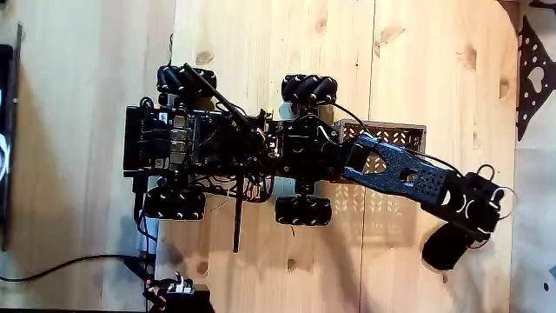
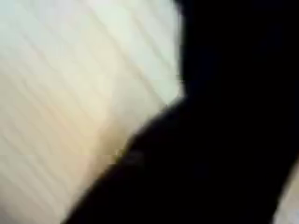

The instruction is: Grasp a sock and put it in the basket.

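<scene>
Left of centre in the fixed view sits one wheeled robot base (image 1: 217,148); one tan basket (image 1: 382,204) beside it, contents hidden by arm. One black sock (image 1: 445,247) hangs at the gripper (image 1: 465,228), can't tell jaw opening.

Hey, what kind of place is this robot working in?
Probably a home or hobby workspace: pale knotty pine boards underfoot, a small wheeled robot, a tan lattice basket, and loose cables.

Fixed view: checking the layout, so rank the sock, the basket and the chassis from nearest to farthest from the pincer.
1. sock, dark shape right at the pincer, lower right.
2. basket, just left, under the arm.
3. chassis, far left.
</scene>
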Robot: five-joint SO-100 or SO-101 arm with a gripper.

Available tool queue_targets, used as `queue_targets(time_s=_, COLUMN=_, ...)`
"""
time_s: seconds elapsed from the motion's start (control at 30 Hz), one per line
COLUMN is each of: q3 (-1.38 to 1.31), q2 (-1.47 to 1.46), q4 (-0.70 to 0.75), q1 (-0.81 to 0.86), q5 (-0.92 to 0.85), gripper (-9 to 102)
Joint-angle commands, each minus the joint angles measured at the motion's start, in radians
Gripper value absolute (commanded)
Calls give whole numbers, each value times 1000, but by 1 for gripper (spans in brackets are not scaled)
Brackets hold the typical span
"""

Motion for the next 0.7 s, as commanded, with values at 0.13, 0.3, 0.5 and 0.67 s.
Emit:
queue_targets(time_s=0.13, q3=-138, q2=-98, q4=15, q1=-25, q5=-48, gripper=23)
queue_targets(time_s=0.3, q3=-155, q2=-141, q4=17, q1=-58, q5=-84, gripper=26)
queue_targets(time_s=0.5, q3=-388, q2=-298, q4=163, q1=-87, q5=-80, gripper=31)
queue_targets(time_s=0.67, q3=-419, q2=-314, q4=140, q1=-97, q5=-103, gripper=5)
